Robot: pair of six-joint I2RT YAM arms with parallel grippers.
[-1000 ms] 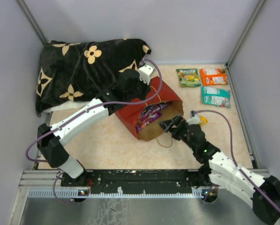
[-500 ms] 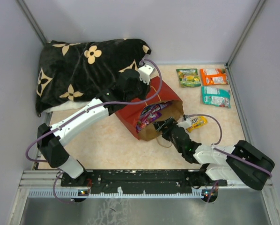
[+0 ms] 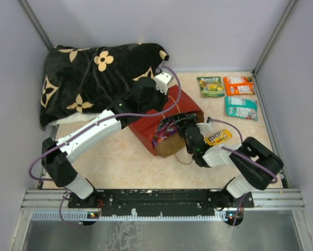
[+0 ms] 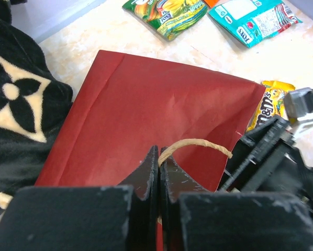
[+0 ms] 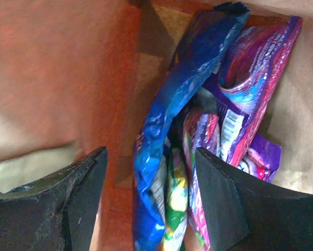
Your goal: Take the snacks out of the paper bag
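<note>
Snacks [image 5: 227, 112] crowd the paper bag [image 4: 146, 104] mouth, where the right gripper [image 5: 150, 157] hangs, jaws spread wide either side of the blue packet [image 5: 182, 78]. Left gripper [image 4: 159, 157] is pinched tight on the looped handle [image 4: 196, 143].

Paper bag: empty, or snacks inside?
Not empty: right wrist view shows a blue packet and purple packets lying inside the paper bag.

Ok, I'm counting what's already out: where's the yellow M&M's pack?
In the top view, the yellow M&M's pack lies on the table just right of the red paper bag's mouth.
</note>
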